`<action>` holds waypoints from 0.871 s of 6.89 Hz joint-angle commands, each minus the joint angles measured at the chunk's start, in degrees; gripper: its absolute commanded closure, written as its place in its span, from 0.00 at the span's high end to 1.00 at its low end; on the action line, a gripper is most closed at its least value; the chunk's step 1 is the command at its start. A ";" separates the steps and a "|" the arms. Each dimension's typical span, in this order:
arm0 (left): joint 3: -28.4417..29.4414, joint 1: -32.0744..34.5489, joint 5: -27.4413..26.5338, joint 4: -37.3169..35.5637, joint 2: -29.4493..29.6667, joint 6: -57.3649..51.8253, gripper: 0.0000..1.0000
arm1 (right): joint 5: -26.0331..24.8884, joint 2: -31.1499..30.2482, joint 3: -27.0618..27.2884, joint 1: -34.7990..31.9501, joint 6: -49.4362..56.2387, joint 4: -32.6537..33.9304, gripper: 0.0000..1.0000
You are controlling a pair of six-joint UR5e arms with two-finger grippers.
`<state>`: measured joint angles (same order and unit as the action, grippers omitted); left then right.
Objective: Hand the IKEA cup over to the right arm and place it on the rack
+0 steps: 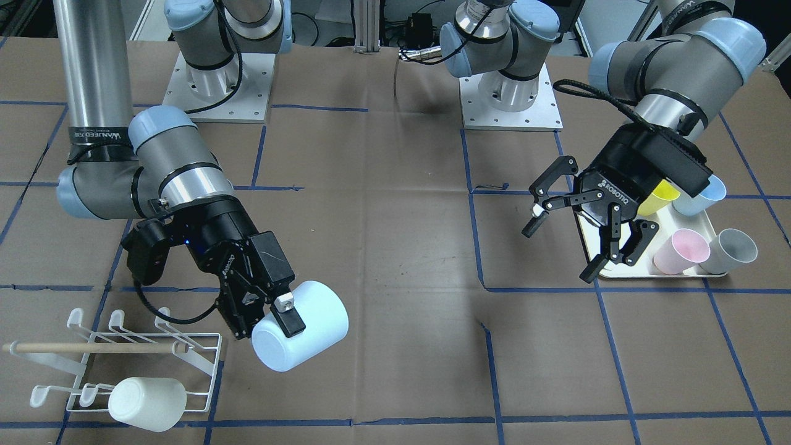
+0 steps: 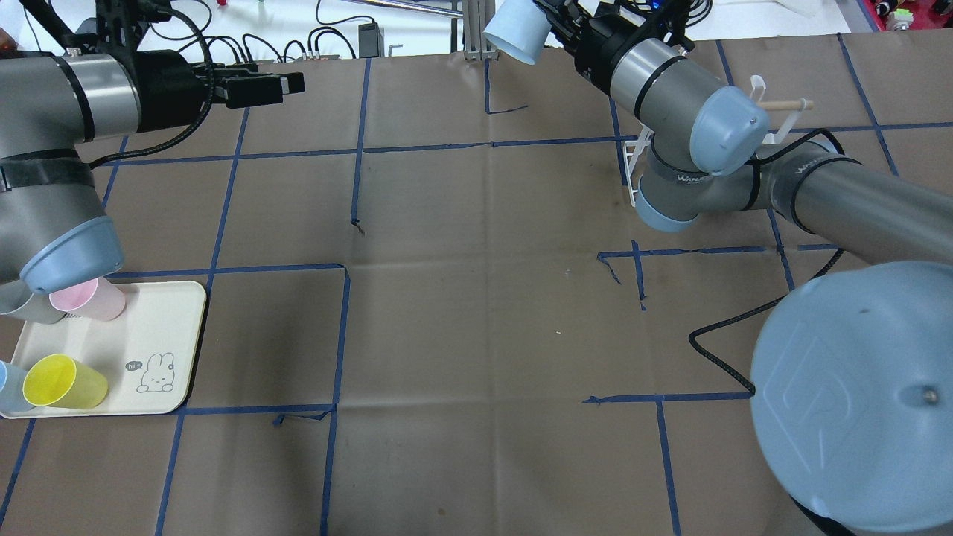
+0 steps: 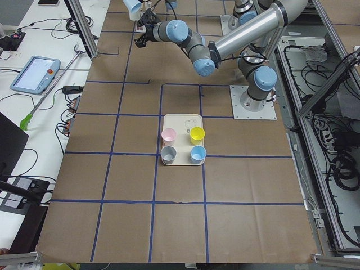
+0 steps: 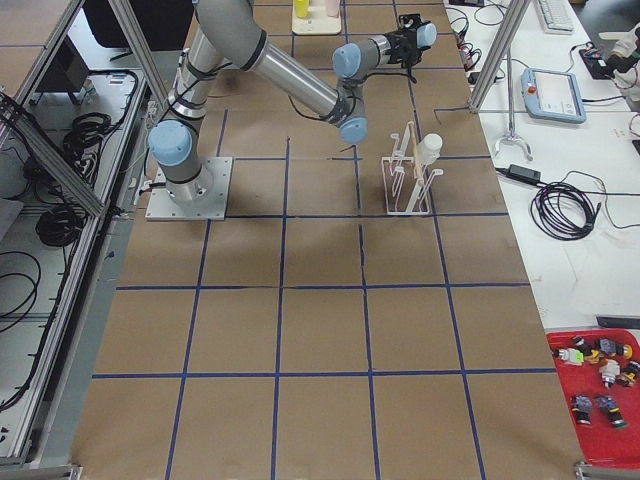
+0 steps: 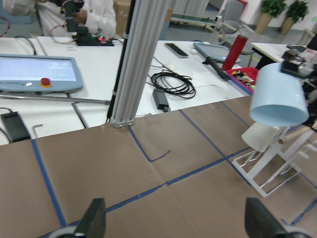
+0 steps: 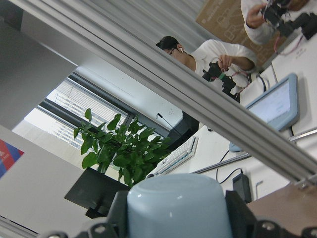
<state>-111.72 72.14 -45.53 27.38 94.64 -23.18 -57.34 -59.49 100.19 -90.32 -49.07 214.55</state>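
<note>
The pale blue plastic IKEA cup [image 1: 312, 327] hangs just beside the low white wire rack [image 1: 115, 320], clenched in the right arm's black gripper [image 1: 281, 318], long axis slanting rackward; left gripper [image 1: 560, 252] gapes, well apart.

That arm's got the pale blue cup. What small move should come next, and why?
Probably ease the blue cup toward the rack, lining it up with a free prong. The right gripper is shut on it, in the air beside the rack. The left gripper hangs open by the tray. The rack bears one white cup only.
</note>
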 commanded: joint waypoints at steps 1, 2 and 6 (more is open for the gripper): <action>1.67 2.99 -13.38 2.76 0.89 5.05 0.99 | 0.47 -1.50 0.53 5.91 27.51 -0.10 0.21; 4.29 6.14 -21.45 8.16 0.81 7.68 0.99 | 4.74 -1.60 1.40 8.90 32.76 -0.10 0.08; 19.06 15.92 -42.70 43.11 1.52 18.59 0.99 | 5.22 -3.71 2.73 23.23 50.63 -0.28 0.08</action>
<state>-96.08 86.09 -84.37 60.34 96.38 -7.35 -52.32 -63.10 102.99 -71.05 -2.76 214.10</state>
